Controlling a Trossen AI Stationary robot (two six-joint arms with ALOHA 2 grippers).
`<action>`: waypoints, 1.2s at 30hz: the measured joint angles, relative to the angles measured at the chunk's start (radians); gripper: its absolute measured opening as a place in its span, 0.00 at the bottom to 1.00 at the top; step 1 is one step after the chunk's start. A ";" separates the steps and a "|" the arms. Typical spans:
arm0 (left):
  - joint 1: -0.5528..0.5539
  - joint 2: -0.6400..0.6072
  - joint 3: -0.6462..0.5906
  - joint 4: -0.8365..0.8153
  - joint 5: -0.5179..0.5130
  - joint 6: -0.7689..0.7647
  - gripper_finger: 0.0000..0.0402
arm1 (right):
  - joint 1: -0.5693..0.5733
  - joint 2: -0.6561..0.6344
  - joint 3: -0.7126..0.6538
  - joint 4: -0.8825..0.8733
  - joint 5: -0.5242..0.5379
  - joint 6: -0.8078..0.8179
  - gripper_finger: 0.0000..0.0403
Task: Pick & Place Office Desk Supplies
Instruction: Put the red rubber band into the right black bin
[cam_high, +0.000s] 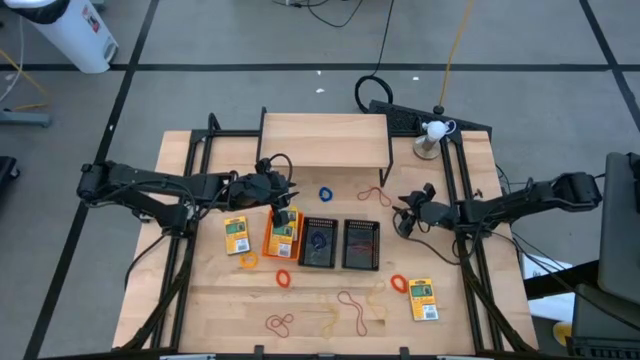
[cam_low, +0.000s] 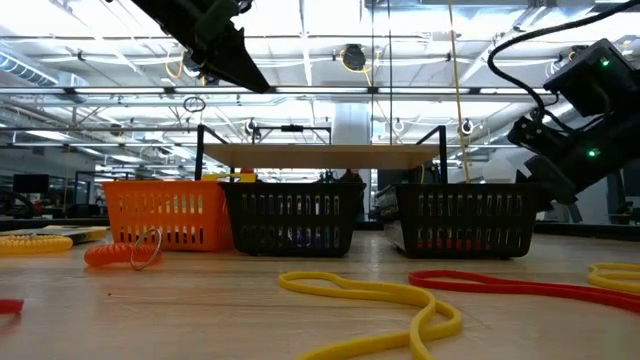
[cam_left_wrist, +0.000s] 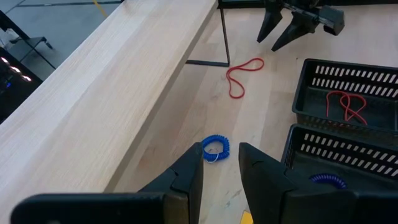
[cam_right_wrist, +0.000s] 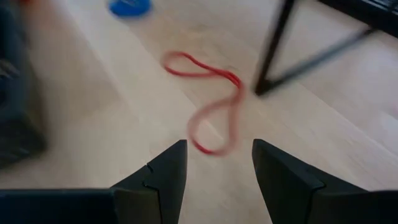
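My left gripper is open and empty, raised over the far end of the orange bin, which holds a yellow-and-green pack. A blue coil lies on the table just beyond its fingertips. My right gripper is open and empty, pointing at a red rubber-band loop that lies flat near the shelf's leg. Two black bins stand to the right of the orange one; one holds a red band, the other a blue coil. Two more packs lie on the table.
The light wooden shelf with black legs stands along the far edge. Orange coils and several loose bands lie toward the near edge. A small white stand sits at the far right corner.
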 joint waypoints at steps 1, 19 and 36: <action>0.000 0.000 0.000 0.000 0.000 0.000 0.25 | 0.000 0.008 -0.010 0.044 -0.009 -0.008 0.42; 0.000 0.000 0.000 0.001 0.000 -0.002 0.25 | -0.002 0.101 -0.037 0.068 0.004 0.033 0.42; 0.000 0.000 0.000 0.001 0.000 -0.002 0.25 | -0.047 0.229 -0.037 0.128 -0.028 0.024 0.42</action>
